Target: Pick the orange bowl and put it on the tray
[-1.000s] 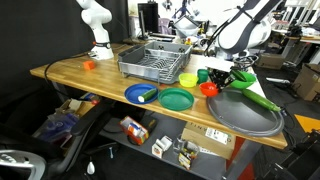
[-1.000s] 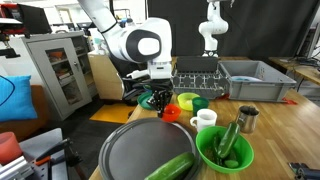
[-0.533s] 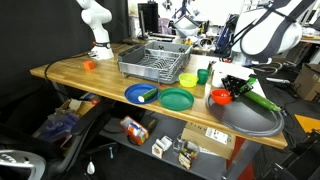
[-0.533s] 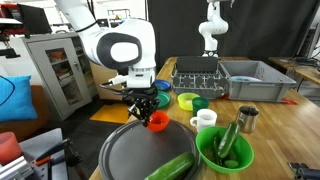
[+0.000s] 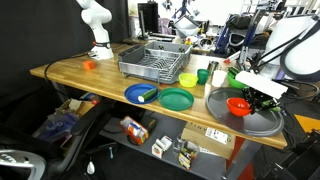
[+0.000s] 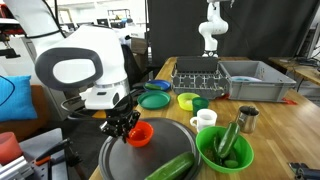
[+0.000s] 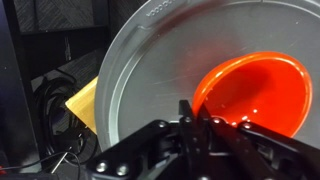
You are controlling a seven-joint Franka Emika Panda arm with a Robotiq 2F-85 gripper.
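In the wrist view the gripper [image 7: 190, 113] enters from the bottom edge. Its fingers are drawn almost together on the near rim of the orange bowl [image 7: 255, 92], at lower right, over the tray [image 7: 150, 60] that fills most of the frame. The exterior views also show that pinch; whether the orange bowl touches the tray I cannot tell. In an exterior view the orange bowl [image 6: 140, 133] is low and left of centre over the tray's left part, with a green bowl [image 6: 225, 150] at lower right. Farther back, in an exterior view, a green plate [image 5: 177, 98] and a rack [image 5: 155, 60] lie left of the tray.
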